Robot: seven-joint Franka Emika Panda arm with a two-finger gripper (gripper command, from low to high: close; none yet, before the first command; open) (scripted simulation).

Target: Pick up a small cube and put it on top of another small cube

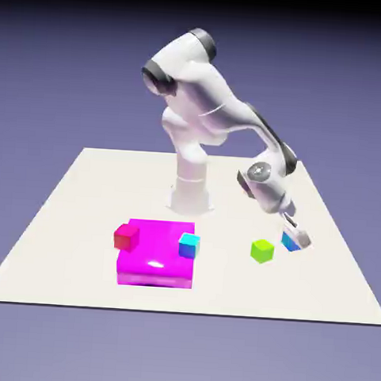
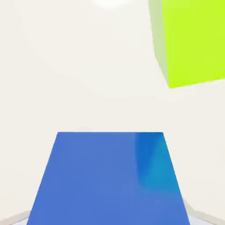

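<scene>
Gripper (image 1: 295, 240) clamped on the royal-blue cube (image 1: 290, 241), jaws narrow around it; in the hand view the blue cube (image 2: 110, 178) fills the lower middle and hides both fingertips. Cube low at the table (image 1: 81, 219), cannot tell whether touching it or just lifted.

Landmark: magenta block (image 1: 153, 263).
- Royal-blue cube: well to the exterior view's right of the block, past the lime-green cube (image 1: 262, 250) and just beside it.
- Cyan cube (image 1: 189, 244): sitting on the block's top, near its right edge. Target for stacking.
- Red cube (image 1: 126, 237): at the block's left edge, partly on it by the look.
- Lime-green cube (image 2: 189, 41): up and right of the held cube in the hand view, apart from it.

Handling, judged: rigid, small, likely light; flat parallel faces, smooth and possibly slick, so best gripped on 2 opposite side faces at mid-height, centred, as appears done. No fragility expected. Small top on the cyan cube, so little margin for offset or tilt at release.

Surface: flat, plain off-white tabletop, level, no clutter beyond 4 cubes and 1 block. Target raised on the block, so extra lift needed. Route toward the block passes over the lime-green cube; clearance above it advisable. Plain blue-violet backdrop, nothing overhead.
</scene>
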